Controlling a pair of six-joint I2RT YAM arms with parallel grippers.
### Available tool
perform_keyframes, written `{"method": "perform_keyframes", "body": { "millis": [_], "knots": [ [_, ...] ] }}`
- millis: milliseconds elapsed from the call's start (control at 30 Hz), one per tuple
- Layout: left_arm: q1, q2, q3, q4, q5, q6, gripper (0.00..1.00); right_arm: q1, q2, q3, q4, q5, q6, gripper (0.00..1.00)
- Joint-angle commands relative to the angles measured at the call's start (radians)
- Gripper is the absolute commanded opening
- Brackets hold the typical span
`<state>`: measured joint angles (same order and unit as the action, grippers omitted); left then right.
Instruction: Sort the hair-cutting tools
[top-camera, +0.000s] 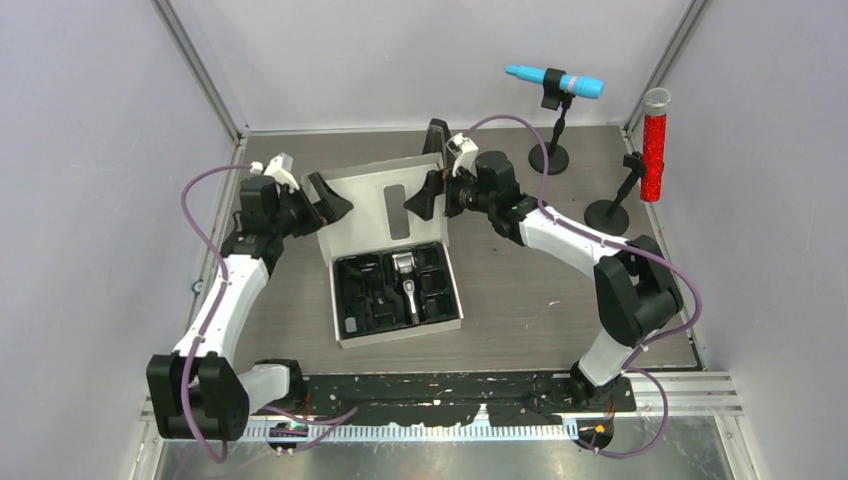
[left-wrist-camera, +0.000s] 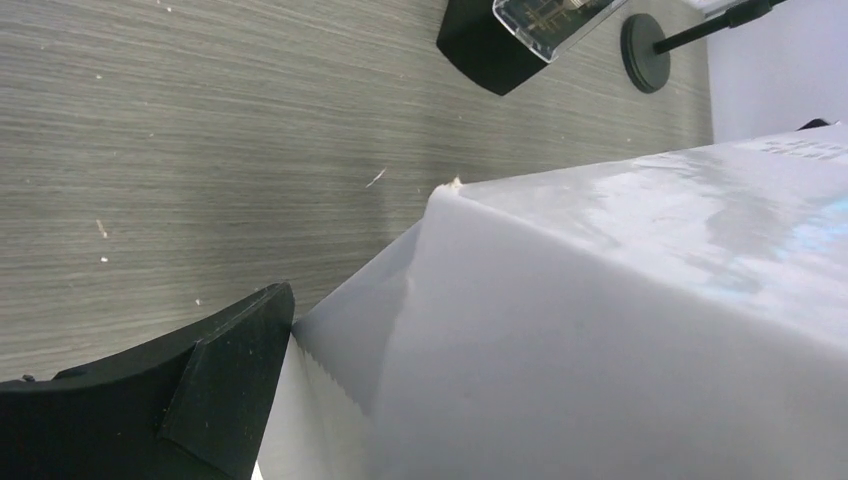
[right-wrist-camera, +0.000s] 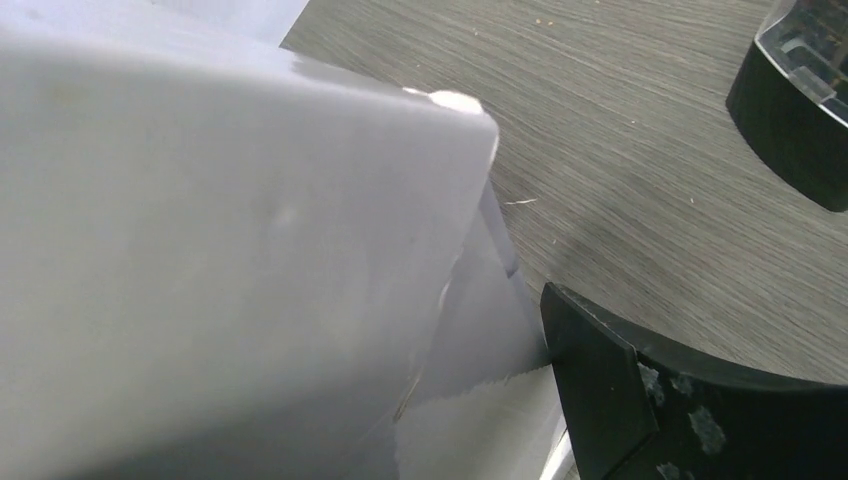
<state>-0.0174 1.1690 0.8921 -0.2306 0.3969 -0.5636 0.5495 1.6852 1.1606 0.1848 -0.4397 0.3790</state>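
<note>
Grey wood-grain table (top-camera: 520, 300), streaky and matte; the crumbs on it show best in the wrist views. A glossy white cardboard box (top-camera: 385, 205) has its lid stood up. Only the overhead shows its black moulded tray (top-camera: 350, 290), with the black-and-silver clipper (top-camera: 407, 285) lying in the middle slot; the other pockets are too dark to read. Left gripper (top-camera: 330, 198) sits at the box lid's left edge and right gripper (top-camera: 425, 195) at its right edge, both jaws spread wide. Up close, a matte black finger (left-wrist-camera: 200, 390) touches a serrated flap edge, and the right arm's finger (right-wrist-camera: 640, 390) does likewise. A black pyramid metronome (top-camera: 437, 137) stands just behind the box. A blue microphone (top-camera: 553, 81) and a glittery red microphone (top-camera: 655, 145) stand right of the box.
</note>
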Motion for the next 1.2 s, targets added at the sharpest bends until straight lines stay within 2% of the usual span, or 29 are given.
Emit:
{"method": "perform_keyframes", "body": {
  "millis": [0, 467, 867, 1167],
  "knots": [
    [-0.058, -0.068, -0.062, 0.043, -0.126, 0.007, 0.98, 0.025, -0.067, -0.045, 0.069, 0.073, 0.007, 0.96],
    [-0.180, -0.266, -0.248, 0.091, -0.372, -0.107, 0.97, 0.103, -0.174, -0.216, 0.143, 0.303, 0.123, 0.95],
    [-0.276, -0.402, -0.416, 0.178, -0.470, -0.134, 0.96, 0.201, -0.253, -0.365, 0.226, 0.491, 0.162, 0.95],
    [-0.292, -0.509, -0.534, 0.192, -0.468, -0.148, 0.96, 0.257, -0.301, -0.453, 0.254, 0.582, 0.173, 0.95]
  ]
}}
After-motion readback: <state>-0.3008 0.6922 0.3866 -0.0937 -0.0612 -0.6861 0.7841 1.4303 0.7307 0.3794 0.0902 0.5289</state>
